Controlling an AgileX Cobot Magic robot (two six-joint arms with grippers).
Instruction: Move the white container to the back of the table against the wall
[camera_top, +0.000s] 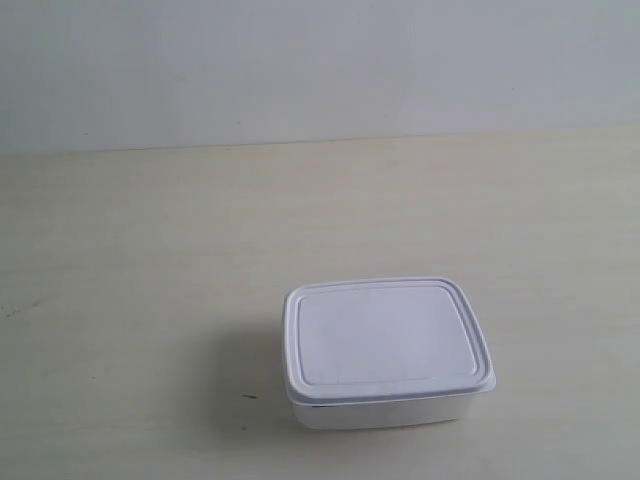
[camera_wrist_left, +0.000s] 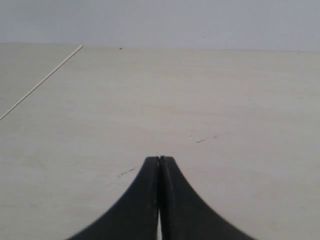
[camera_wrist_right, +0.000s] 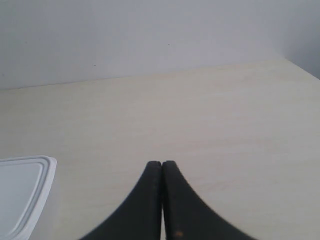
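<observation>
The white container (camera_top: 388, 350), a small rectangular box with a rimmed lid, sits on the pale table (camera_top: 150, 260) near its front, well short of the grey-white wall (camera_top: 300, 60). Neither arm shows in the exterior view. In the right wrist view a corner of the container (camera_wrist_right: 22, 192) lies off to one side of my right gripper (camera_wrist_right: 162, 163), apart from it. That gripper is shut with nothing between its black fingers. My left gripper (camera_wrist_left: 160, 158) is also shut and empty, over bare tabletop, with the container out of its view.
The tabletop meets the wall along a straight line (camera_top: 320, 142) at the back. A thin pale line (camera_wrist_left: 42, 82) crosses the table in the left wrist view. A few small dark specks (camera_wrist_left: 200, 140) mark the surface. The table's corner (camera_wrist_right: 287, 60) shows in the right wrist view.
</observation>
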